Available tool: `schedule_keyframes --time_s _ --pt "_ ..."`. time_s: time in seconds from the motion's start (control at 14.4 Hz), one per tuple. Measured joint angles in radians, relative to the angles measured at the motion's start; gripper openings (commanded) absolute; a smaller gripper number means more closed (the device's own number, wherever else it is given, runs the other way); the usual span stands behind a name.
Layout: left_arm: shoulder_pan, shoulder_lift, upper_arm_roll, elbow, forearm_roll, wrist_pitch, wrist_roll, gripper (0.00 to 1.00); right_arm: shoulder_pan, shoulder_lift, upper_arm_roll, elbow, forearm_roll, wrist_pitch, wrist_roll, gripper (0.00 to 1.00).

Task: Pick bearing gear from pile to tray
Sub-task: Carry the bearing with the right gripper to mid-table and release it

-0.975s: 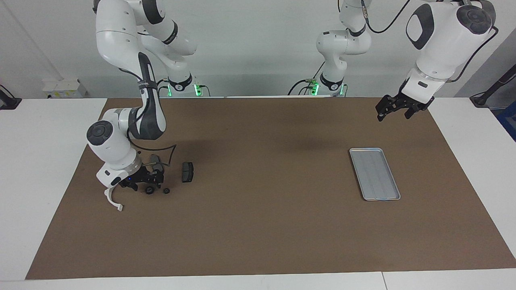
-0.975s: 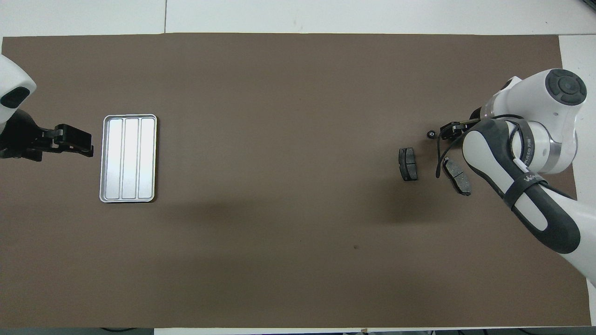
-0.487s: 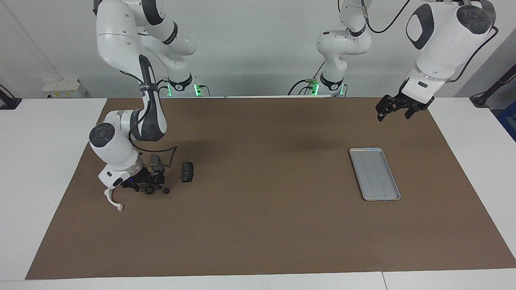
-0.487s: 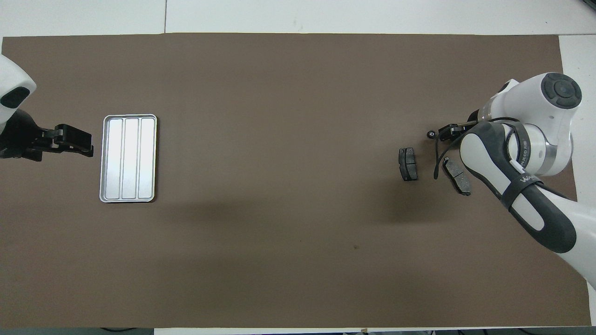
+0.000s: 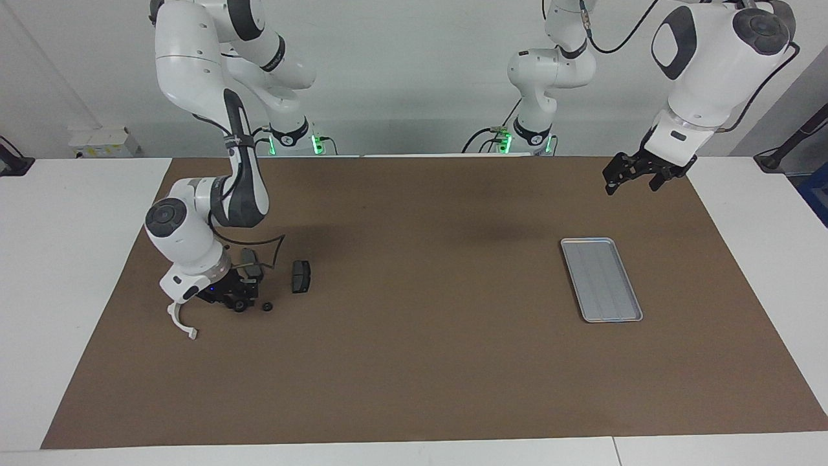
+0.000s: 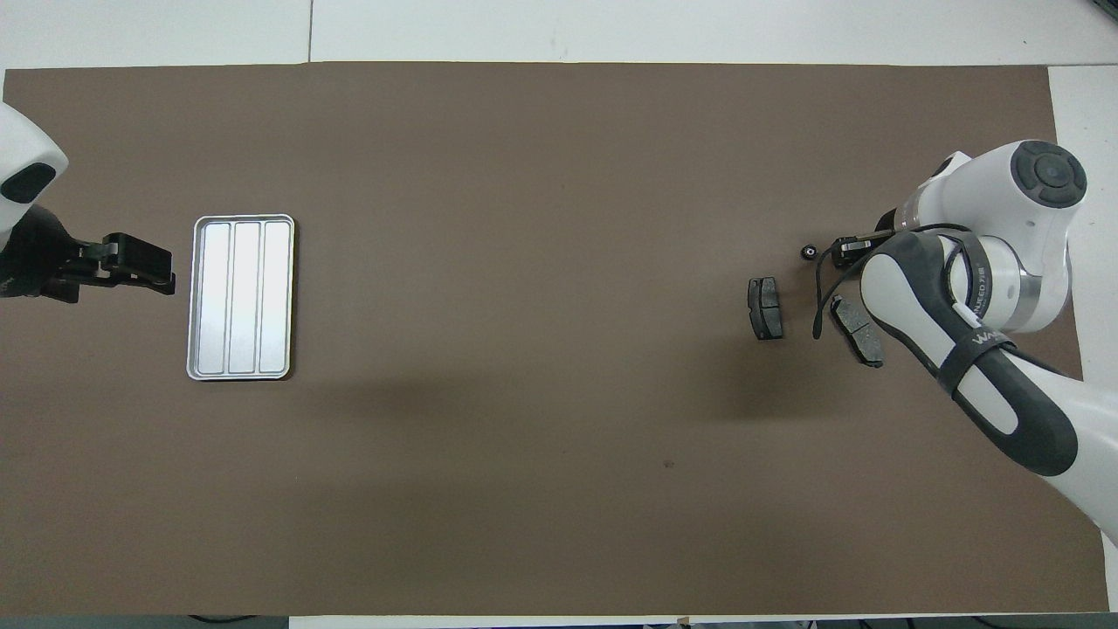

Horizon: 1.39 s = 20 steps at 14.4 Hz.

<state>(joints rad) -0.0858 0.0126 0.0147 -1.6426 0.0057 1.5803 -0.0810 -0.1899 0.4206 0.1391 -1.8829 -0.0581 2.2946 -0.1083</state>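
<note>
Right gripper (image 5: 238, 299) sat low in the pile at the right arm's end of the brown-covered worktop (image 5: 414, 362), on one of the tiny black round pieces (image 5: 240, 305); whether its fingers were apart or clamped on that piece, I could not tell.

Change over the last second: the wrist had come down slightly, and the piece under it now sat closer against the fingers. A second black round piece (image 5: 266, 307) lay loose just at its 3 o'clock in the facing view. My reading: the grasp was being made or just closed, lift not yet begun.

One dark grey brake pad (image 5: 301, 276) lay apart from the gripper; the other brake pad (image 6: 856, 330) sat partly under the arm. White half-ring bracket (image 5: 180, 321) lay at the gripper's 8 o'clock, untouched.

Shallow ridged silver-grey metal tray (image 5: 601, 279) stood empty toward the left arm's end. Left gripper (image 5: 634, 175) waited in the air, fingers apart, at the tray's 12 o'clock.
</note>
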Motion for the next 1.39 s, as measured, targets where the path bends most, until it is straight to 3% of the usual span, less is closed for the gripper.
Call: schedule_keyframes --time_s 0.35,0.7,0.97,1.18,1.39 --pt "0.000 0.000 0.000 0.000 0.000 0.000 0.000 1.00 0.005 -0.010 0.001 0.015 -0.025 -0.011 0.000 0.00" --pt "0.000 0.000 0.000 0.000 0.000 0.000 0.000 1.00 0.113 -0.052 0.010 0.217 -0.032 -0.308 0.174 0.00" --pt "0.000 0.000 0.000 0.000 0.000 0.000 0.000 1.00 0.348 -0.060 0.022 0.262 -0.033 -0.371 0.597 0.00" --pt "0.000 0.000 0.000 0.000 0.000 0.000 0.000 1.00 0.567 -0.053 0.025 0.259 -0.034 -0.325 0.885 0.00" --pt "0.000 0.000 0.000 0.000 0.000 0.000 0.000 1.00 0.693 -0.007 0.023 0.252 -0.036 -0.256 1.029 0.00"
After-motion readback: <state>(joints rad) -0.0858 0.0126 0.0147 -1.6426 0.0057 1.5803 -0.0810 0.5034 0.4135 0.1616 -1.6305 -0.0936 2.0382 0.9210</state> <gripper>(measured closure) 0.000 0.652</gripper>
